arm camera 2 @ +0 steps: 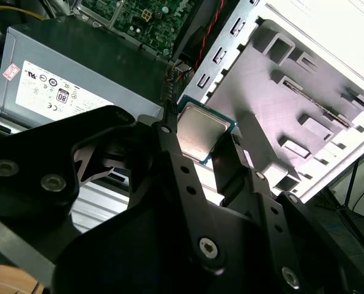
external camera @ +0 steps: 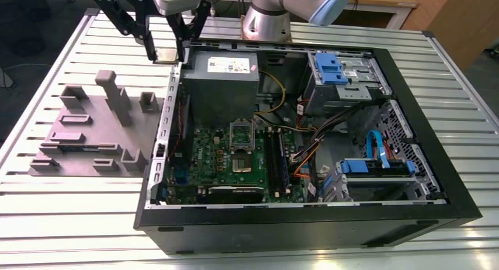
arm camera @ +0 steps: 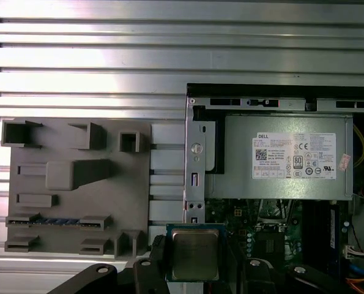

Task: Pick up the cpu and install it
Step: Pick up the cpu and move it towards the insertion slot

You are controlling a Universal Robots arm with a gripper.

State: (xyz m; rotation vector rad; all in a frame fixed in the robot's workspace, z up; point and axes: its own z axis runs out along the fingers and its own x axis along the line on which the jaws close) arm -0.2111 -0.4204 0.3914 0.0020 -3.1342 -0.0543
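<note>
My gripper (external camera: 167,51) is shut on the cpu (external camera: 166,55), a small square chip with a dull metal top and a blue-green rim. I hold it in the air above the far left corner of the open computer case (external camera: 405,106), at the exterior view's upper left. Both wrist views show the cpu (arm camera 2: 200,130) (arm camera: 194,252) clamped by its edges between the black fingers (arm camera 2: 169,153). The gripper (arm camera: 194,260) hangs over the case's side wall. The motherboard's socket (external camera: 240,162) with its raised shiny frame (external camera: 241,134) lies lower inside the case, apart from the chip.
A grey moulded fixture plate (external camera: 86,132) with slots and posts lies on the slatted metal table (external camera: 62,200), left of the case. Inside the case are a grey power supply box (external camera: 222,77), blue drive brackets (external camera: 331,68) and loose cables (external camera: 312,141).
</note>
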